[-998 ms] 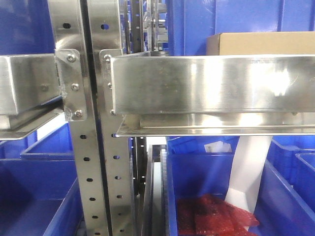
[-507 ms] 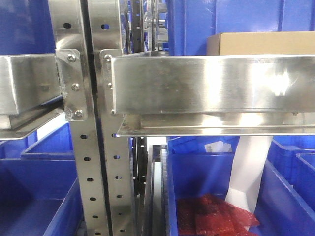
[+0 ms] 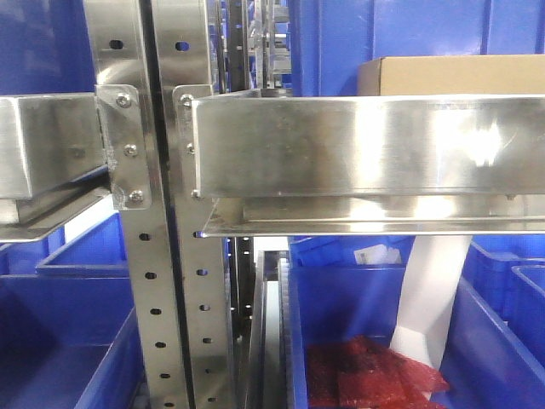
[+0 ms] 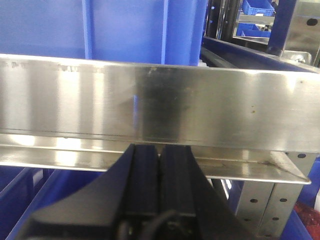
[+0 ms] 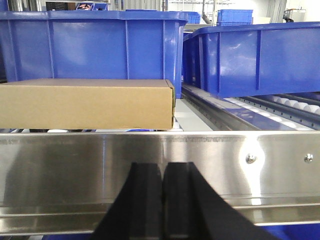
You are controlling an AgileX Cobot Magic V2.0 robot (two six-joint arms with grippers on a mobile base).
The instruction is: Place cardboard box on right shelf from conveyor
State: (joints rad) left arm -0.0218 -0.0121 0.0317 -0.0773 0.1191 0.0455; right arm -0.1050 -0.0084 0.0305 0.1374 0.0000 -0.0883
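One cardboard box (image 3: 451, 76) shows in the front view, its tan top edge rising behind the broad front lip of the right shelf (image 3: 366, 145); it sits on that shelf, toward the right side. The right wrist view shows the same box (image 5: 87, 103) lying flat behind the steel lip (image 5: 200, 165), with two large blue bins (image 5: 95, 45) standing behind and to the right of it.

Two steel shelves are in sight: the right one and a like left shelf (image 3: 47, 145), both bolted to two perforated uprights (image 3: 162, 281) that stand side by side between them. Below the shelves are several blue bins (image 3: 68, 324) (at least three in the front view), and one of them holds red bagged items (image 3: 366, 375). A white strip (image 3: 434, 290) hangs down into that bin from under the right shelf.

Two grippers show, one in each wrist view. The left gripper (image 4: 160, 165) has its black fingers pressed together, empty, directly in front of a steel shelf lip (image 4: 160, 105) that spans the middle of the frame, with blue bins showing above and behind it. The right gripper (image 5: 163, 185) is likewise pressed together with nothing between the fingers, just before the right shelf's lip and apart from the box. The conveyor is in the right wrist view, behind and to the right of the box.
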